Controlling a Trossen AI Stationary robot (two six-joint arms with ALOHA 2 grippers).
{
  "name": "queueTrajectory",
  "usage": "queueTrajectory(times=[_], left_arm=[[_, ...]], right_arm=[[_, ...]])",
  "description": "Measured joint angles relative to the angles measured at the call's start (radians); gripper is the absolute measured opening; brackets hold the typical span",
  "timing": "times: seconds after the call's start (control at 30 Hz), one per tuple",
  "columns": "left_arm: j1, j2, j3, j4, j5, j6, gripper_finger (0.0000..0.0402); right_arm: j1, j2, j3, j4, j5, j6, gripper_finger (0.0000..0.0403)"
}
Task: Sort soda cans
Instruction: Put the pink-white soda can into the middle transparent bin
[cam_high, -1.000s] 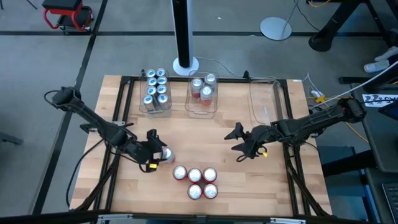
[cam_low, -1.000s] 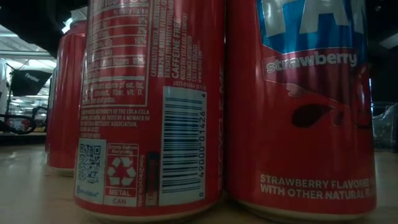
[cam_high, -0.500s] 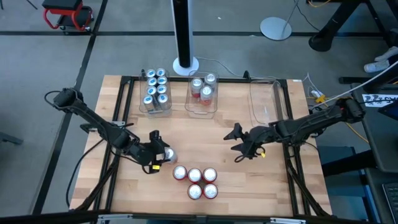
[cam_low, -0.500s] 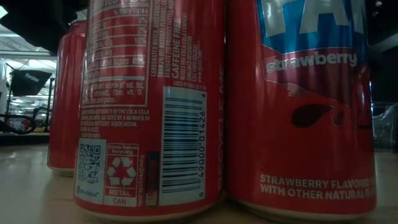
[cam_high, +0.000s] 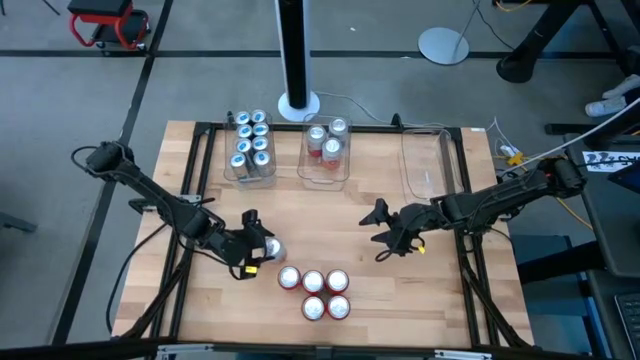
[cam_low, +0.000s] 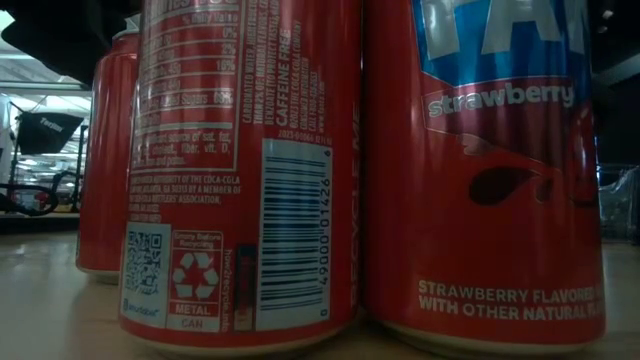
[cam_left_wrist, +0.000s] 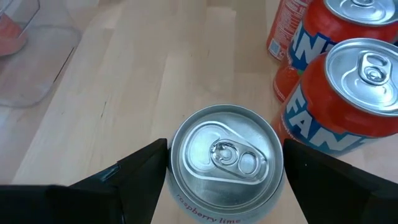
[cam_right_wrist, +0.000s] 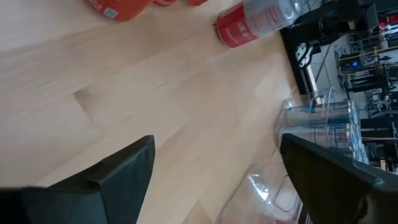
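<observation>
Three clear tubs stand along the far edge of the wooden surface (cam_high: 330, 215). The left tub (cam_high: 228, 168) is packed with teal-blue cans, the middle tub (cam_high: 325, 178) holds three cans, silver and red, and the right tub (cam_high: 425, 160) looks bare.

Five red cans (cam_high: 314, 293) stand clustered near the front edge, still unsorted. On them I can read "strawberry", "STRAWBERRY FLAVORED", "WITH OTHER NATURAL", "CAFFEINE FREE", "METAL CAN" beside a recycling mark, a barcode, and part of the Fanta lettering in the left wrist view.

My left gripper (cam_high: 258, 249) is low over the surface just left of that cluster. Its jaws are spread around a silver can (cam_left_wrist: 224, 158), one on each side of it and very close; I cannot tell whether they pinch it yet. That can's side reads "raspberry lime", as far as I can make out.

I judge the step in hand to be the pickup of this silver can. Next I would need a firm grip, a straight lift clear of the red neighbours, then a carry to the middle tub.

My right gripper (cam_high: 384, 228) waits mid-surface, jaws spread and empty.
</observation>
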Motion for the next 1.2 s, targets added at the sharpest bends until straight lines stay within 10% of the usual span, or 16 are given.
queueTrajectory(times=[1.2], left_arm=[[0.005,0.062,0.0,0.017,-0.023,-0.04,0.0373]], right_arm=[[0.0,0.0,0.0,0.0,0.0,0.016,0.0347]])
